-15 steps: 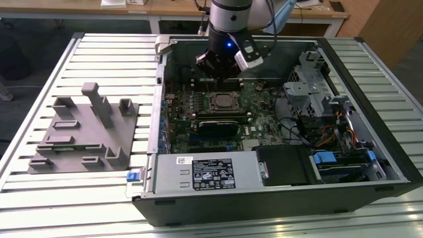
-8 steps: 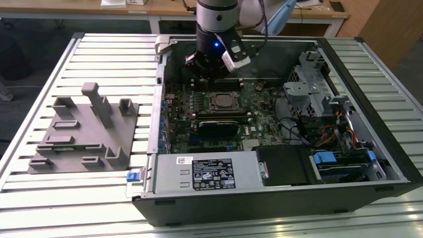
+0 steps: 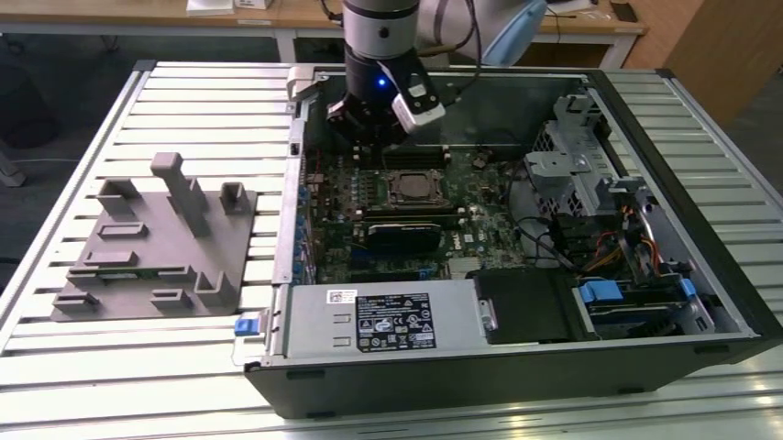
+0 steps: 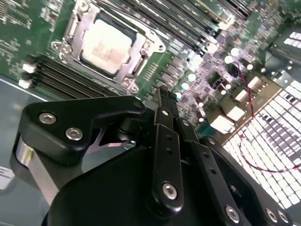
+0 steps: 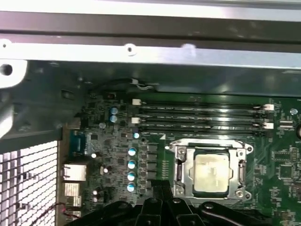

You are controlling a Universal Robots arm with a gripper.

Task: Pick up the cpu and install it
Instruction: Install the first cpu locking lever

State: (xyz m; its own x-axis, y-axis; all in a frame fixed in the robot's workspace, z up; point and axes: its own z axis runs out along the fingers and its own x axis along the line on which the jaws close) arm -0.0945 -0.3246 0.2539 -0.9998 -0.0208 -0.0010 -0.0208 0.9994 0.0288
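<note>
Open case (image 3: 685, 302) on slatted surface (image 3: 73, 367). Grey fixture (image 3: 159, 247) at nine o'clock of case. Labelled supply box (image 3: 380, 321) at six o'clock of motherboard (image 3: 478, 225). Drive cage (image 3: 581, 156) at three o'clock.

A long work table (image 3: 86, 385) of pale slats running crosswise takes up most of the exterior view, its metal-edged far corners visible at both sides. Beyond its far edge stands a wooden desk (image 3: 306, 14) with white legs, carrying a few small pale items. At the exterior view's right, a brown wooden panel (image 3: 722, 46) rises behind the table. Dark floor (image 3: 61, 82) shows between the 2 pieces of furniture. Light falls evenly, with soft glare on the slats.
</note>
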